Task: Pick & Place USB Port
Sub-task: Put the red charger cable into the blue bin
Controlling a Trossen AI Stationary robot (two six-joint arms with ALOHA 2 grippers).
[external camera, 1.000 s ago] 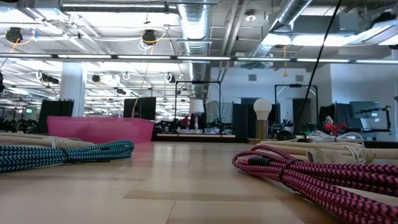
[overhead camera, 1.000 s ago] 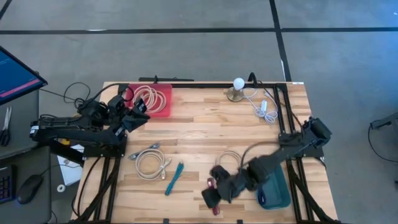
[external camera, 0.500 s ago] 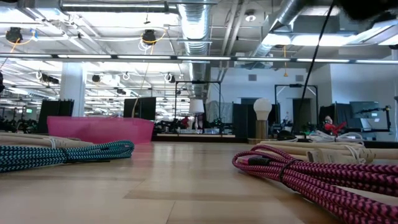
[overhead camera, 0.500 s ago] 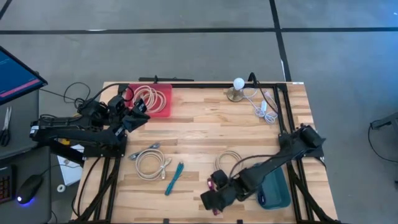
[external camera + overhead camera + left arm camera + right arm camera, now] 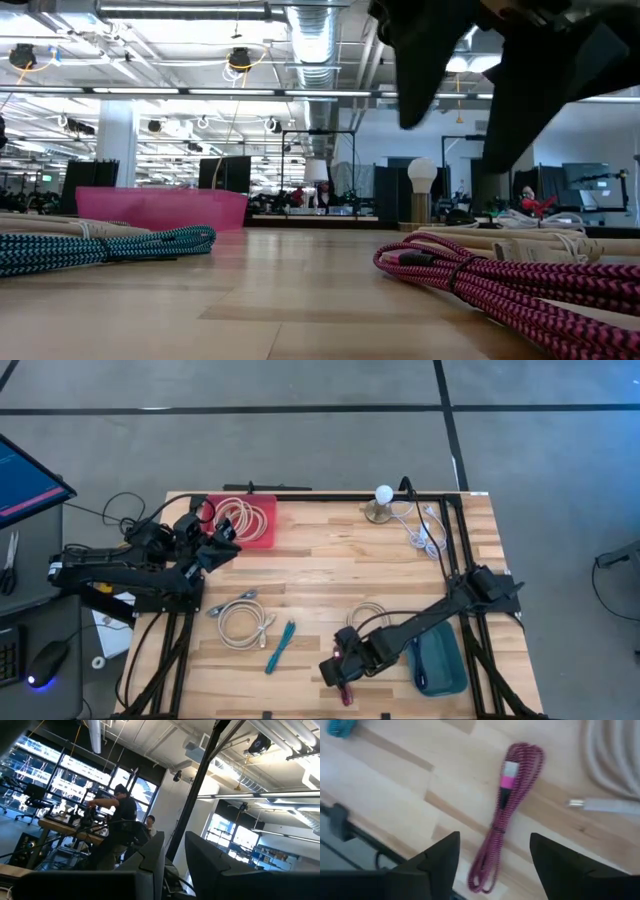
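Left gripper (image 5: 222, 540) parked by red plastic tray (image 5: 262, 532) at worktop's left rear; its fingers are slightly open. Right gripper (image 5: 492, 865) hovers over coiled pink braided USB cable (image 5: 501, 840) at front edge of wooden worktop (image 5: 320, 575), fingers spread wide, empty. We fear off-centre closing, grabbing one strand, coil unravelling. Cable: tight bundle, pink plug

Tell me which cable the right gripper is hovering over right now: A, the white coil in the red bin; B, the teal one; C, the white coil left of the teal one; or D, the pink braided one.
D: the right wrist view shows the pink braided cable lying on the wood directly ahead of the open right gripper, and the high view puts that gripper at the table's near edge.
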